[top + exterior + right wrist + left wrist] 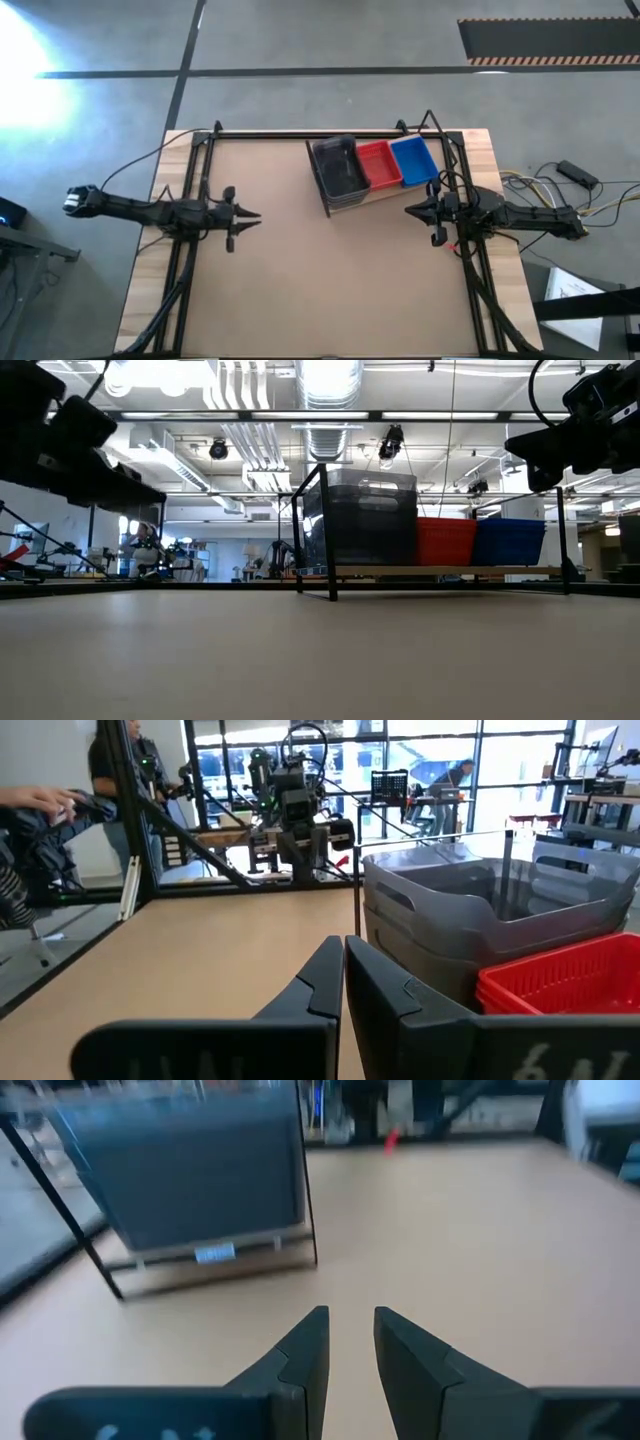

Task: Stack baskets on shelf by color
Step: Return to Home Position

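Dark grey plastic baskets (338, 170), red baskets (378, 163) and blue baskets (413, 160) sit stacked on the light wooden shelf (375, 194), far right on the table. The right gripper (410, 210), jaws closed and empty, hovers near it and would move away from the skewed grey stack when retreating. The left gripper (254, 213), jaws slightly parted and empty, moves at left.

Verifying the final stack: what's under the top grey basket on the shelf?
The top grey basket sits nested in further grey baskets, on the shelf. Their insides and exact count are covered.
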`<act>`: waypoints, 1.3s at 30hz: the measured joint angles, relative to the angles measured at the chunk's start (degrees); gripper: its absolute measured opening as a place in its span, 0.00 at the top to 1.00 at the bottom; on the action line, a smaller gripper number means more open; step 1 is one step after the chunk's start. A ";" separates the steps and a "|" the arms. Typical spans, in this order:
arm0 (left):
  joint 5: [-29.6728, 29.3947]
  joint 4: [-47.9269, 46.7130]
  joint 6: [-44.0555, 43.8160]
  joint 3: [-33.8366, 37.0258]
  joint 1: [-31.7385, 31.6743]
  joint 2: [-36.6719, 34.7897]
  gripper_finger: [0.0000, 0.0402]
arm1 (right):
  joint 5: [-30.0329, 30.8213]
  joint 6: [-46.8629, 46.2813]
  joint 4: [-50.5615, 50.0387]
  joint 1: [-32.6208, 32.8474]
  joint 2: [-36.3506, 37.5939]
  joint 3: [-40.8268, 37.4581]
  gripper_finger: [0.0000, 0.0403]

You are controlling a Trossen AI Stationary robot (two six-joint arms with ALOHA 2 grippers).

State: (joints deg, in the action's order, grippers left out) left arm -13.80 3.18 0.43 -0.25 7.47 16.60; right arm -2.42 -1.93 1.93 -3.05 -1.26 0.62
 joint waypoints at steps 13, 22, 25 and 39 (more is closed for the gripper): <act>-0.07 1.21 -0.02 0.00 -0.12 -16.13 0.83 | 0.00 0.00 0.03 0.00 -0.04 0.00 0.98; 0.34 0.46 -1.70 0.00 -1.61 -15.41 0.83 | 0.02 0.02 -0.47 0.00 0.00 0.00 0.98; 3.93 -0.68 -1.90 0.00 -3.11 -15.41 0.83 | 0.02 0.02 -0.42 0.00 -0.02 0.02 0.98; 12.73 -0.79 3.03 0.00 -6.38 -14.29 0.83 | 0.04 0.02 -0.42 0.00 -0.04 0.02 0.98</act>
State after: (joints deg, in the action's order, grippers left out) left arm -1.08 2.39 3.46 -0.25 1.09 2.31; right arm -2.38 -1.91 1.52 -3.05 -1.30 0.64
